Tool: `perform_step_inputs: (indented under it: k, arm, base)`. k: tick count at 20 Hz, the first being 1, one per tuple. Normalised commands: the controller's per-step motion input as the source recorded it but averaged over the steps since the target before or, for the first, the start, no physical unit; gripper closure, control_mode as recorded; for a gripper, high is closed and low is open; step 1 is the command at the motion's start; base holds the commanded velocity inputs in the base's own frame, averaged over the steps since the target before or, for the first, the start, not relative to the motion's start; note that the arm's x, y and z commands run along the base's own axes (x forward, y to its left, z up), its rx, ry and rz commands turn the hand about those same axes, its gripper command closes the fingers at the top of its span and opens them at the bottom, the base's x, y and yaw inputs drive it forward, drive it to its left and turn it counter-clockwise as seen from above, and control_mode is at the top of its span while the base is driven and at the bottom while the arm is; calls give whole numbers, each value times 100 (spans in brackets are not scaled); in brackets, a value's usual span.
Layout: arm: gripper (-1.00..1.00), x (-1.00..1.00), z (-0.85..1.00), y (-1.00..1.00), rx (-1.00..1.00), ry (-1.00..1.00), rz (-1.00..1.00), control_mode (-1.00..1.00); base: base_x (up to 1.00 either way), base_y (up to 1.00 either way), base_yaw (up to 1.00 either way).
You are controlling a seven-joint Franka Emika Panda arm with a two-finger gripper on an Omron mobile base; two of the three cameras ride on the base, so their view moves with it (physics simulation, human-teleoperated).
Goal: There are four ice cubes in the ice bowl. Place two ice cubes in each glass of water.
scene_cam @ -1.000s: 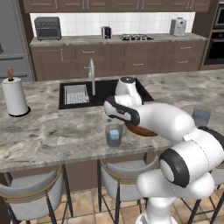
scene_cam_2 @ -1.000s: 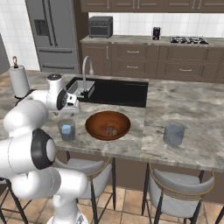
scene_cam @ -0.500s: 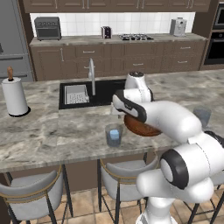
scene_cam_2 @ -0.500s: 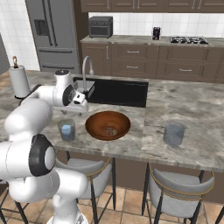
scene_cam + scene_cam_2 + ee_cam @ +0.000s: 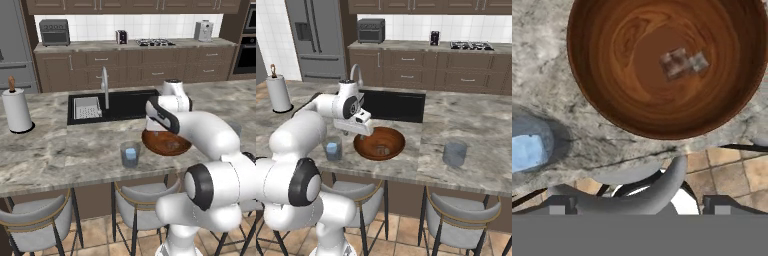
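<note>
A: Ice cubes point(image 5: 683, 63), where do they lie against the gripper point(image 5: 362, 131)?
B: Two sit touching near the middle of the ice bowl point(image 5: 607, 60), straight ahead of the hand camera. The gripper hangs above the bowl's near-left rim, apart from the cubes.
A: And the jaws?
B: Spread wide, nothing between them; the finger tips point(image 5: 562, 204) stand far apart at the bottom of the hand view.
A: The glasses?
B: One glass point(image 5: 333, 147) stands just beside the bowl on its left in the right base view, with a pale blue mass inside; how many cubes it holds, I cannot tell. The other glass point(image 5: 454, 152) stands well apart on the bowl's far side, on the marble counter point(image 5: 476, 125).
</note>
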Motion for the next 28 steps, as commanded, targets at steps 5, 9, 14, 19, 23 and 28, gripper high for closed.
perform_step_inputs:
  k: [5,9,14,19,23,28]
  arm:
    - [-100,-14,0,-61,0,17,-30,-100]
    - [-100,-1,-2,-39,0,18,-28,-100]
    - [-100,0,-12,-18,0,10,-25,-100]
    - [-100,0,-20,-1,0,1,-24,-100]
    - [-100,0,-18,0,-1,0,-27,-100]
    - [-100,2,-14,0,-2,0,-28,-100]
  base:
    - [0,0,0]
    - [0,0,0]
    - [0,0,0]
    - [0,0,0]
    - [0,0,0]
    - [0,0,0]
